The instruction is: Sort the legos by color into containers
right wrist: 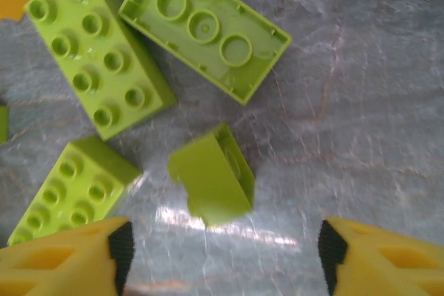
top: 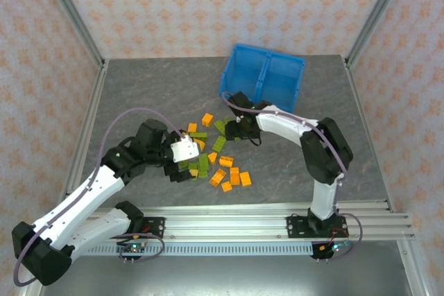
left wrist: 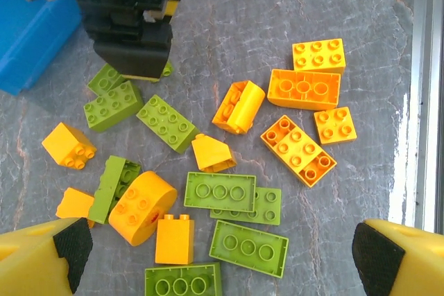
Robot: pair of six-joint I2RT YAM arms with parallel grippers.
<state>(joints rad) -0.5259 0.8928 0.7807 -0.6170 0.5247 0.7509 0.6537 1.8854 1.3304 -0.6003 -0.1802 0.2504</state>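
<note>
— Twenty or so pieces to locate; largest items first?
— First, grey table (top: 139,95). Next, blue bin (top: 244,74), far side, right of centre, split by a central wall into two side-by-side containers.
— Then the arms?
— Nearer the base rail, left gripper (left wrist: 222,258): jaws wide apart, hovering above the heap. Farther out, right gripper (right wrist: 225,254): jaws likewise spread, low over green pieces at the heap's far edge, just short of the bin.
— And the legos (top: 216,157)?
— Scattered on the table between both arms, near the bin yet outside it. Mixed orange bricks (left wrist: 298,149) and green bricks (left wrist: 165,123), some studs-up, some overturned or lying sideways. Just ahead of the right fingertips, one small green brick (right wrist: 211,185) tipped on its side, flanked by two studded green blocks and one upside-down.
</note>
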